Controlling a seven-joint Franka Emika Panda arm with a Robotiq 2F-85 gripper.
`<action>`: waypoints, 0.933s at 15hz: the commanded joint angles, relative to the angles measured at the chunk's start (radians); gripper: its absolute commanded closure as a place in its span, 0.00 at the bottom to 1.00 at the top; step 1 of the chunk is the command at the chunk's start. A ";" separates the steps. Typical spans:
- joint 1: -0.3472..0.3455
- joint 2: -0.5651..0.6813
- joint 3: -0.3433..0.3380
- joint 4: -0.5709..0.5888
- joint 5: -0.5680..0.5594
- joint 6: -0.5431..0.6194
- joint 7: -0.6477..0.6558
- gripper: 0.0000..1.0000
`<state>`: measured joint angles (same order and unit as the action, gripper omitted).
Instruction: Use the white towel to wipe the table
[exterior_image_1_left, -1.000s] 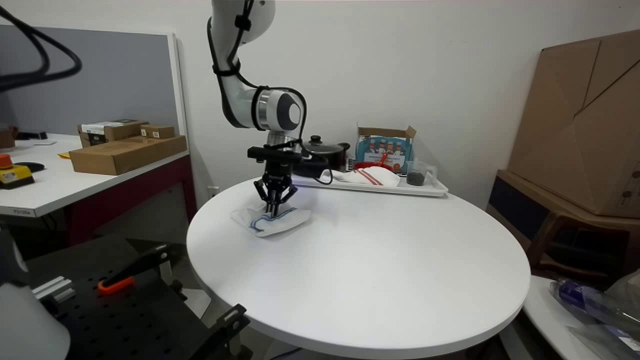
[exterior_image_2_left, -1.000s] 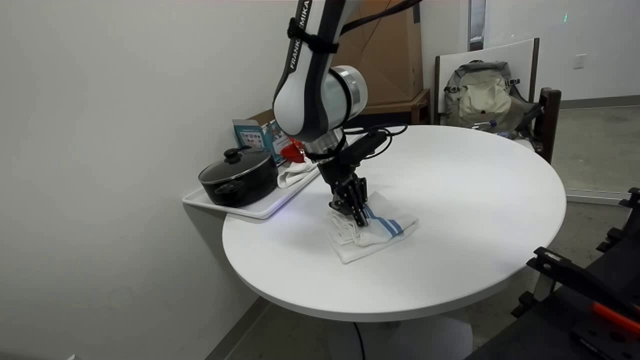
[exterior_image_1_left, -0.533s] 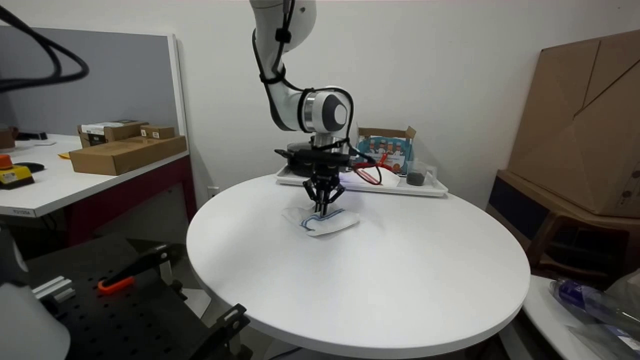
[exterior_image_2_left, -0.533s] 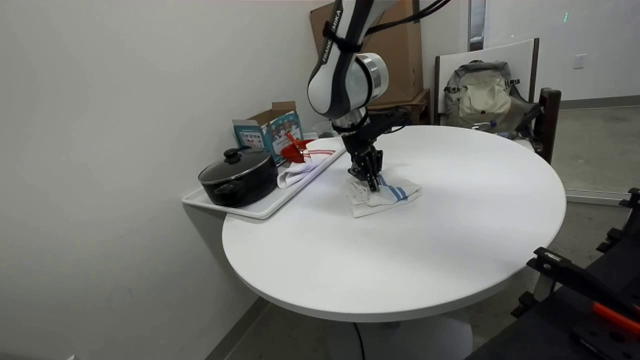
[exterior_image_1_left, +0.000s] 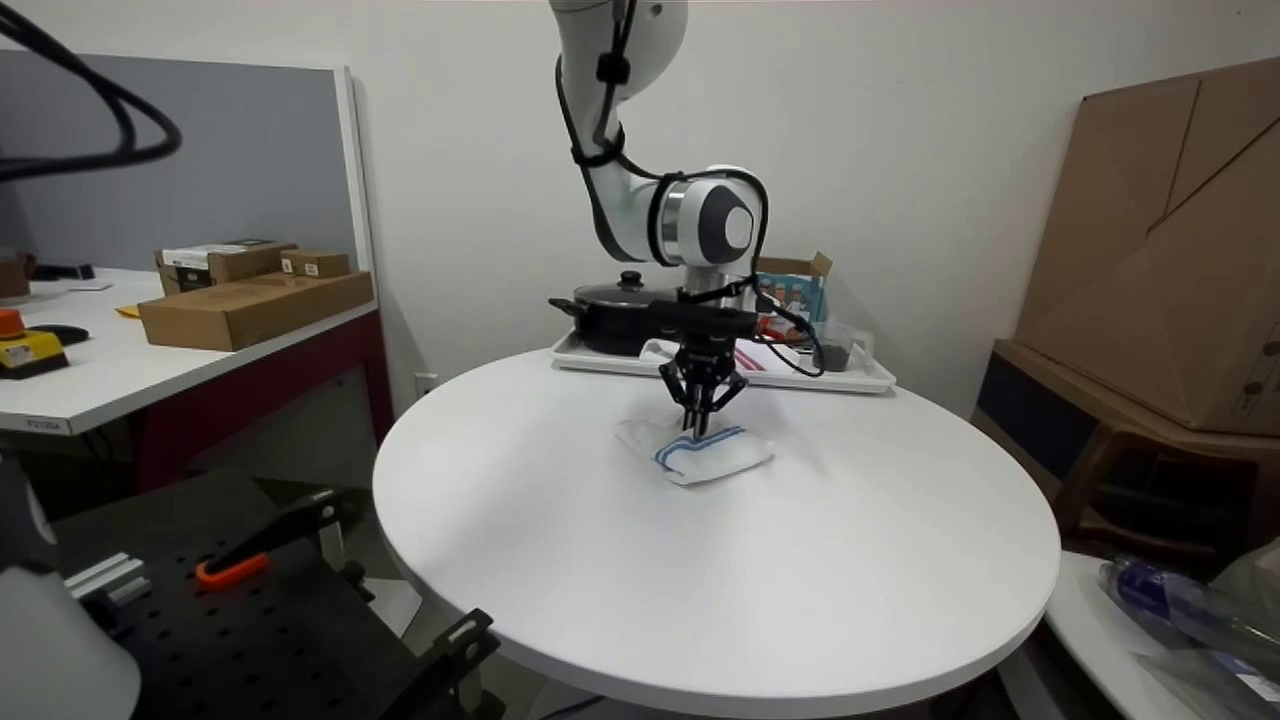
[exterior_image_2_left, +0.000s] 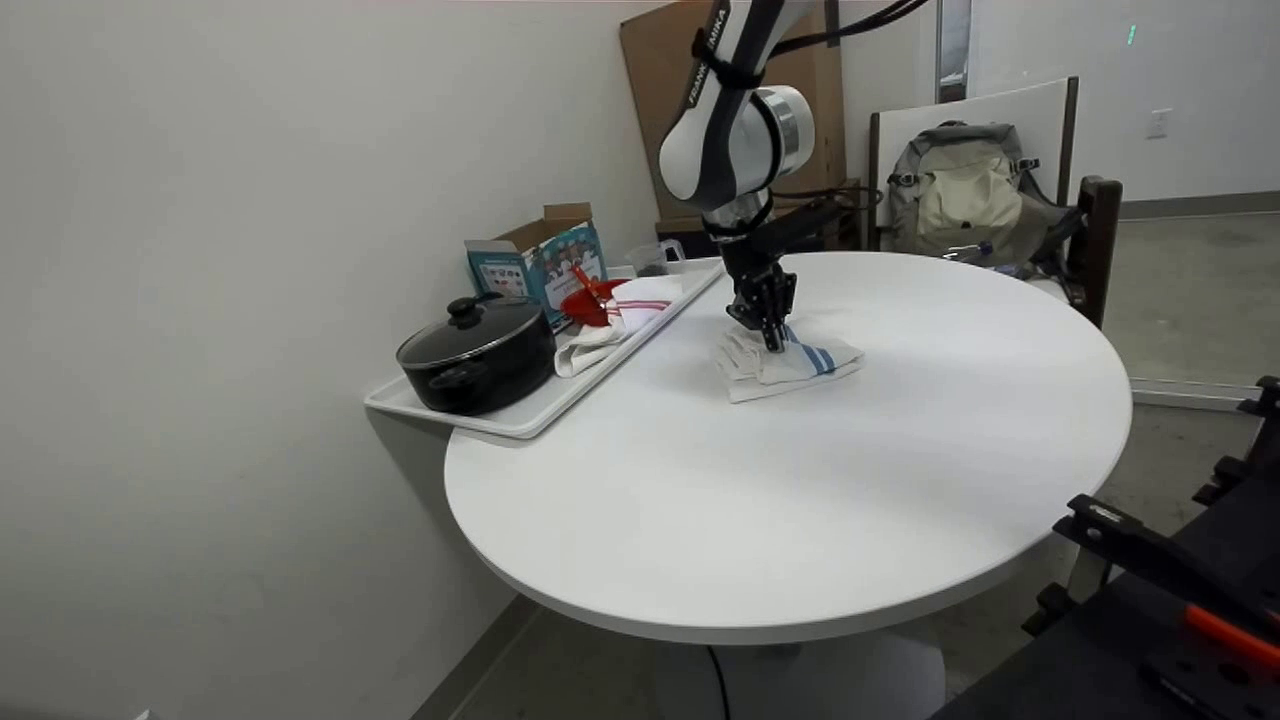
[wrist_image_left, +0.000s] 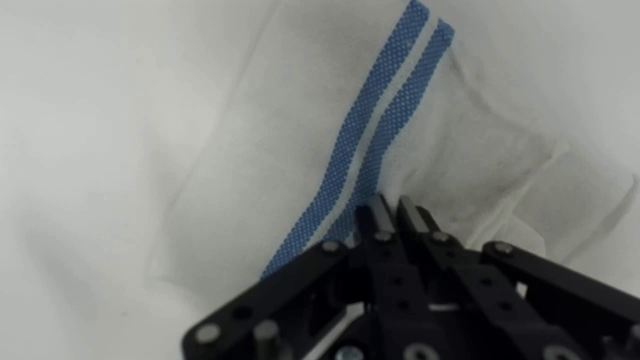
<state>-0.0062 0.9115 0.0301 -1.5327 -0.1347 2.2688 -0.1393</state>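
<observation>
The white towel with blue stripes lies crumpled and partly folded on the round white table (exterior_image_1_left: 750, 600). It shows in both exterior views (exterior_image_1_left: 725, 462) (exterior_image_2_left: 792, 374) and fills much of the wrist view (wrist_image_left: 280, 125). My gripper (wrist_image_left: 393, 201) points down at the towel, its fingers close together with a pinch of white cloth between the tips. In both exterior views the gripper (exterior_image_1_left: 695, 434) (exterior_image_2_left: 776, 348) is over the towel, fingertips down at the cloth. The towel rests on the tabletop around the fingers. The pinched cloth is partly hidden by the fingers.
A white tray (exterior_image_2_left: 540, 418) on the table's wall side holds a black lidded pot (exterior_image_2_left: 480, 358), a blue box (exterior_image_2_left: 568, 268), a red utensil (exterior_image_2_left: 585, 306), a red-striped towel (exterior_image_2_left: 592, 348) and a clear cup (exterior_image_1_left: 835, 352). A dark bench (exterior_image_1_left: 250, 620) stands near the table's edge.
My gripper has dragged the towel across the tabletop, rightward in both exterior views and also up the picture in one of them. The fingers have stayed shut on it. The tray has not moved.
</observation>
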 joint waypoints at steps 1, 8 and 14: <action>0.005 -0.051 0.002 -0.170 -0.007 0.067 -0.023 0.93; 0.113 -0.123 0.072 -0.380 -0.040 0.173 -0.045 0.93; 0.285 -0.103 0.099 -0.424 -0.133 0.219 0.001 0.92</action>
<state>0.2090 0.7397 0.1240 -1.9340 -0.2186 2.4142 -0.1732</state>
